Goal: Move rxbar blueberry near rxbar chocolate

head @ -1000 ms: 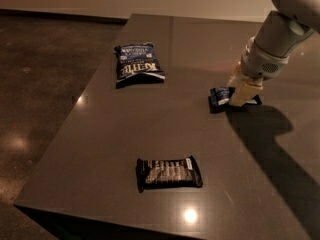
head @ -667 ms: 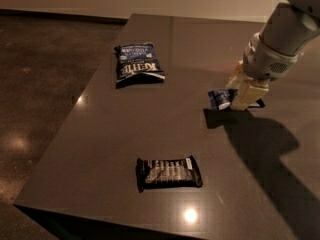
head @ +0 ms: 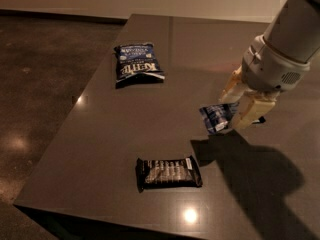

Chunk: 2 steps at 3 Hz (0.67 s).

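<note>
The rxbar blueberry, a small dark-blue wrapper with a pale label, hangs tilted above the table, held around its middle in my gripper. The gripper's cream fingers are shut on it, right of the table's middle. The rxbar chocolate, a flat black wrapper with white text, lies near the table's front edge, below and left of the held bar. The bar's shadow falls on the table just right of the chocolate bar.
A larger blue chip bag with white lettering lies at the back left of the dark table. The table's left edge and front edge drop to a dark floor. My arm's big shadow covers the front right of the table.
The gripper has lifted the rxbar blueberry off the table and carried it forward and left, toward the rxbar chocolate. The chocolate bar and chip bag have not moved.
</note>
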Motion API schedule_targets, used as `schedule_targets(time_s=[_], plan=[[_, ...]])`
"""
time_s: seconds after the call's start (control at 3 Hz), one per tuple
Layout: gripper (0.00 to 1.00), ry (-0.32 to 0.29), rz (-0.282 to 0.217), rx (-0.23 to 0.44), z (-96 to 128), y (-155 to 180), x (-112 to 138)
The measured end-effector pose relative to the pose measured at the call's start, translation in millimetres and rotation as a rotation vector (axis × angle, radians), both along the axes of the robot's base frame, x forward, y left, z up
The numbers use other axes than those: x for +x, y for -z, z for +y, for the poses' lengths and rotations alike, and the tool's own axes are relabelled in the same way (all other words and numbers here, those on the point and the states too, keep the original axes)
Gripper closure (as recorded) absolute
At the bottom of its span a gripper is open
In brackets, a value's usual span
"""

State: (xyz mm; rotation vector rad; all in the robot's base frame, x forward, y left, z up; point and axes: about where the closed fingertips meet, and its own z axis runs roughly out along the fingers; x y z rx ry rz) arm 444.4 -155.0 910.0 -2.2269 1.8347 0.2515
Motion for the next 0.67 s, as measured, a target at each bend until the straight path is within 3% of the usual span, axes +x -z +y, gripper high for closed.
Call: schedule_targets(time_s=[0.67], plan=[[1.00, -0.101, 0.048, 0.028, 40.9, 13.3, -36.5]])
